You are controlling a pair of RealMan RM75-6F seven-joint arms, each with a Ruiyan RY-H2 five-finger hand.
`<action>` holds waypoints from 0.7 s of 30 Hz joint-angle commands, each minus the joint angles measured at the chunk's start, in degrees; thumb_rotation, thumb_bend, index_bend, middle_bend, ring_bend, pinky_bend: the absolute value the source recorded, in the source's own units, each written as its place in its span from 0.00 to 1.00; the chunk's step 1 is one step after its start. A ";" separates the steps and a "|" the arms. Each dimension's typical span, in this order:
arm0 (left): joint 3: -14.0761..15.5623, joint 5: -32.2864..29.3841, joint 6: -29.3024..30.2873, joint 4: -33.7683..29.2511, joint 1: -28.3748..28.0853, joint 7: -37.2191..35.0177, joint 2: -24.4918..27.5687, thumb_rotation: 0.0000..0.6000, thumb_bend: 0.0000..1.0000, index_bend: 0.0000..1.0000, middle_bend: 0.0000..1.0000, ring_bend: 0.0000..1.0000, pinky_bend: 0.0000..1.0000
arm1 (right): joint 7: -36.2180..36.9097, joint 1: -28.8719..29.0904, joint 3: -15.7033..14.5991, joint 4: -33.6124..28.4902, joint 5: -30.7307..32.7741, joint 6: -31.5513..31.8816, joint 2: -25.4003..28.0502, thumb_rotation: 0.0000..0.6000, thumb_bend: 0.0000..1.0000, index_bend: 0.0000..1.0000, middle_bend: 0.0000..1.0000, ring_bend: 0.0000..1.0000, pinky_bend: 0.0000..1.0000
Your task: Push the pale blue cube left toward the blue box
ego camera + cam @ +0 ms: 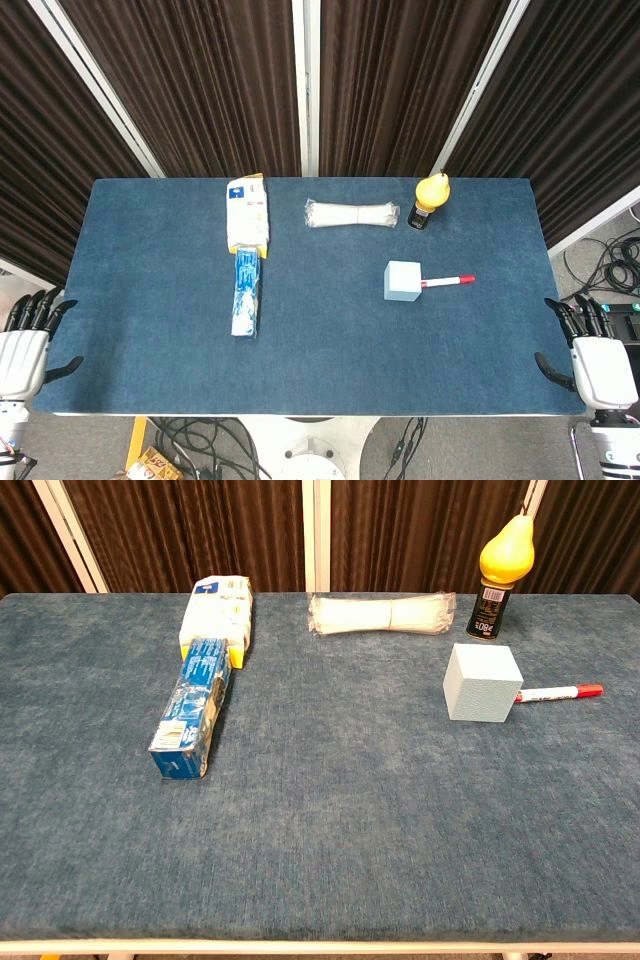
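The pale blue cube (403,280) (481,683) sits right of the table's centre, with a red-capped marker touching its right side. The long blue box (246,291) (192,709) lies lengthwise left of centre, well apart from the cube. My left hand (25,345) hangs off the table's left edge near the front corner, fingers apart and holding nothing. My right hand (592,355) hangs off the right edge near the front corner, also with fingers spread and nothing in it. Neither hand shows in the chest view.
A white and yellow packet (248,213) (217,607) lies just behind the blue box. A bundle of white cable ties (350,214) (380,615) and a black can with a yellow pear on top stand at the back. The marker (447,282) (558,692) points right.
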 commanded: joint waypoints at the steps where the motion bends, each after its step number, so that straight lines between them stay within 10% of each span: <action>1: 0.12 -0.02 -0.14 -0.05 0.03 0.03 0.04 1.00 0.09 0.25 0.18 0.07 0.09 | -0.01 0.01 -0.03 -0.01 -0.08 0.01 0.01 1.00 0.18 0.14 0.18 0.00 0.05; 21: 0.11 -0.32 -0.22 -0.16 0.16 0.17 -0.23 1.00 0.09 0.25 0.18 0.07 0.09 | -0.56 4.34 1.21 0.00 0.89 -6.38 0.38 1.00 0.18 0.14 0.19 0.00 0.05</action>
